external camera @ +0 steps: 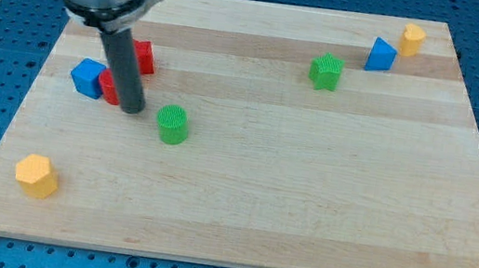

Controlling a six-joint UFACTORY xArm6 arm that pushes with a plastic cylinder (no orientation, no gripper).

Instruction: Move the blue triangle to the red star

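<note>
Two red blocks (142,56) flank my tip (131,108); blue triangle (380,55) well apart.

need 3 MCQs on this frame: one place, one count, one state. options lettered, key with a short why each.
1. Where is the blue triangle?
A. view's top right, beside a yellow block
B. view's bottom left
C. board's centre

2. How many green blocks?
A. one
B. two
C. three

3. Where is my tip?
A. pressed against the blue triangle
B. at the view's left, far from it
C. off the board

Key: A, it sits by the top right corner. B, one at the top, one near the tip. B, the tip stands by a red block and blue block.
</note>
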